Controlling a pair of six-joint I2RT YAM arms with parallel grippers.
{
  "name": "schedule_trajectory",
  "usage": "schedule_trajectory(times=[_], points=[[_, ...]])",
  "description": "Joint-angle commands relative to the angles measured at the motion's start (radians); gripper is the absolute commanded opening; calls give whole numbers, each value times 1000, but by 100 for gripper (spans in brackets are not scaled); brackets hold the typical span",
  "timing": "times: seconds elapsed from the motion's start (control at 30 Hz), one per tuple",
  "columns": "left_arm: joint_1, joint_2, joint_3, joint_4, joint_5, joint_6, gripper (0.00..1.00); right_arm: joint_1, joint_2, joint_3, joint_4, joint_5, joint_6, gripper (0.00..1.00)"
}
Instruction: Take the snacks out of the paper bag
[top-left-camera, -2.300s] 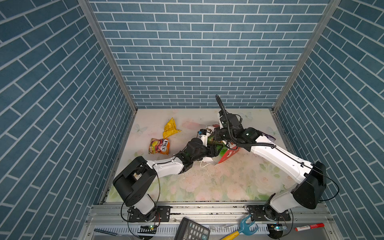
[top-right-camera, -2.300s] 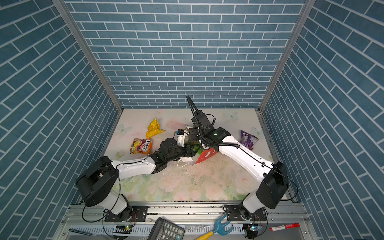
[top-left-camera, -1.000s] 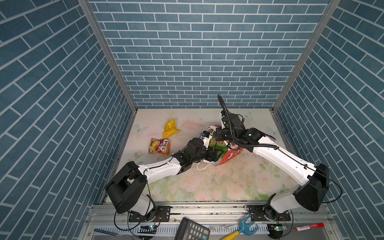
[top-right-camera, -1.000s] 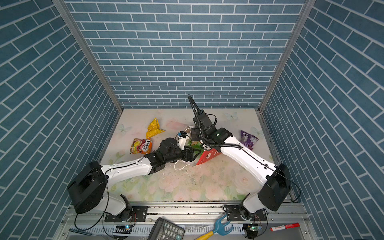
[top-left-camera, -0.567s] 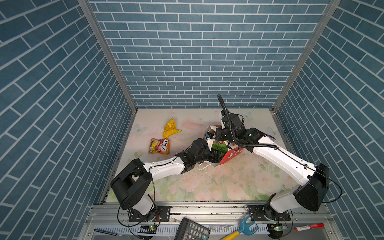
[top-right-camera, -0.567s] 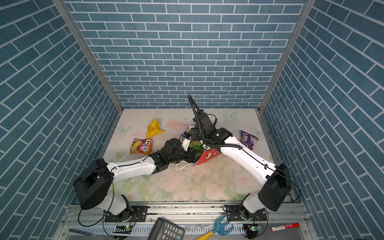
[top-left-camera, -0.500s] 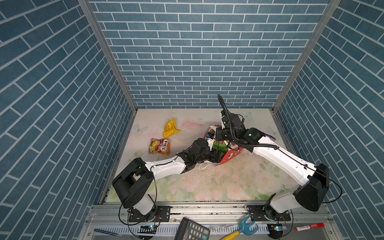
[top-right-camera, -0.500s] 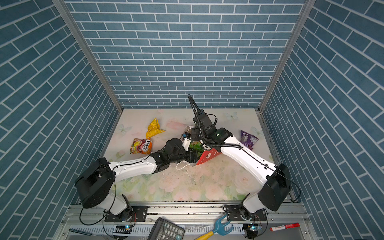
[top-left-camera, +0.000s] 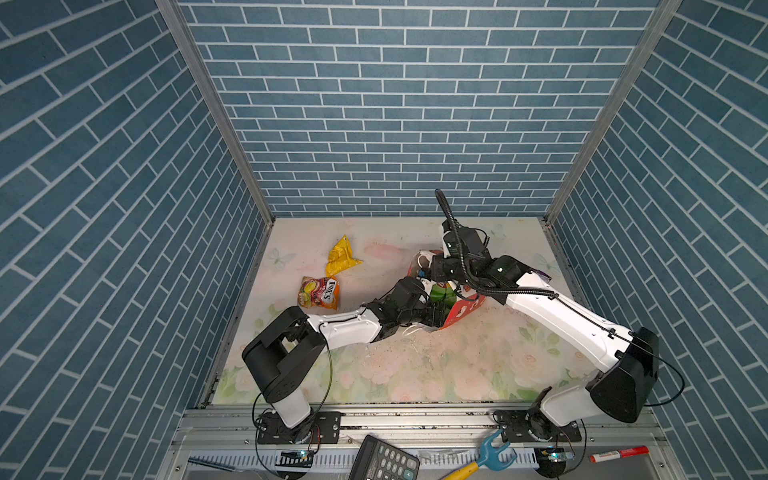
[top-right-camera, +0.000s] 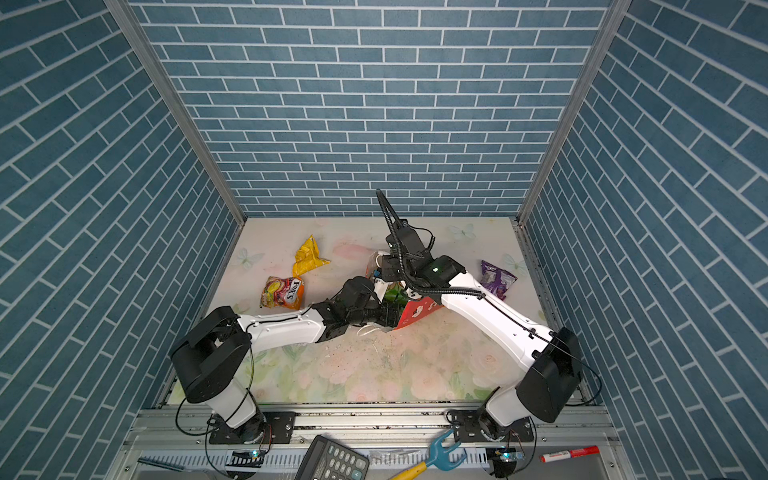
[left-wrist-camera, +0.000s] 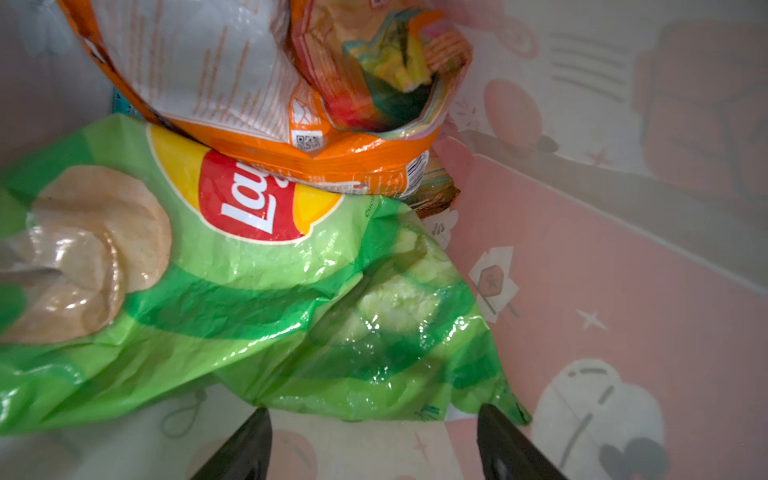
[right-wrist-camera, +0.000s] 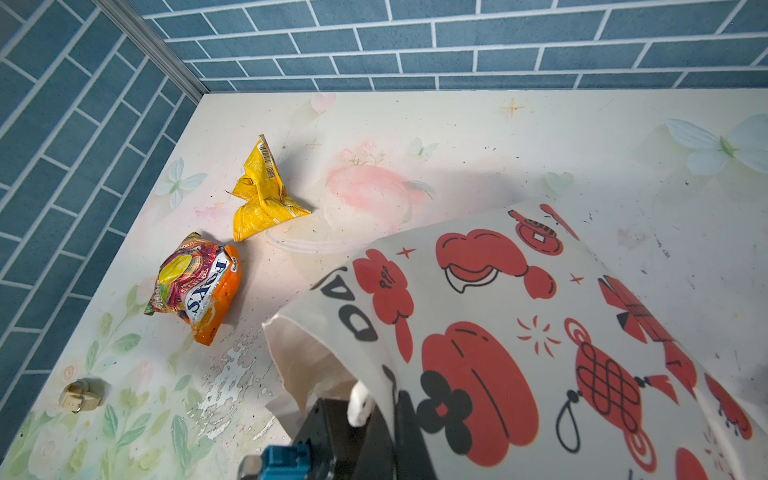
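Note:
The paper bag (top-left-camera: 465, 309) (top-right-camera: 415, 311) lies on its side mid-table, mouth toward the left. My right gripper (right-wrist-camera: 386, 411) (top-left-camera: 424, 272) is shut on the bag's upper rim (right-wrist-camera: 498, 332), beside a white cord handle (right-wrist-camera: 359, 403). My left gripper (left-wrist-camera: 372, 411) (top-left-camera: 436, 318) is inside the mouth, open, its fingertips just short of the green Lay's packet (left-wrist-camera: 249, 291) (top-right-camera: 392, 295). An orange packet (left-wrist-camera: 232, 83) lies on top of the green one, deeper in. Three snacks lie outside on the table: a yellow packet (top-left-camera: 340, 259) (right-wrist-camera: 264, 195), an orange Fox's packet (top-left-camera: 319, 293) (right-wrist-camera: 199, 286) and a purple packet (top-right-camera: 496, 278).
Blue brick walls close in the left, back and right of the floral table (top-left-camera: 415, 365). A small beige object (right-wrist-camera: 81, 397) lies near the left wall. A calculator (top-left-camera: 384, 459), a blue-and-yellow tool (top-left-camera: 486, 455) and a red marker (top-left-camera: 619, 453) sit on the front rail.
My left gripper has moved down, deeper into the bag's mouth. The right gripper keeps its hold on the rim and has hardly moved.

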Motion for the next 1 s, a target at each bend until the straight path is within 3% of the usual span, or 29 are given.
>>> schedule_trajectory(times=[0.0, 0.53, 0.6, 0.7, 0.87, 0.97], points=[[-6, 27, 25, -9, -14, 13, 80, -2, -43, -5, 0, 24, 0, 0], [-6, 110, 51, 13, -59, -24, 77, -2, -48, -24, 18, 18, 4, 0], [-6, 109, 45, 25, -69, -30, 71, -3, -46, -28, 20, 16, 5, 0], [-5, 107, 45, 21, -76, -30, 54, -3, -49, -33, 20, 16, 6, 0], [-2, 126, 64, -19, -97, -20, 44, -3, -57, -42, 20, 21, 5, 0], [1, 128, 68, -22, -103, -20, 32, -3, -64, -48, 19, 29, 4, 0]])
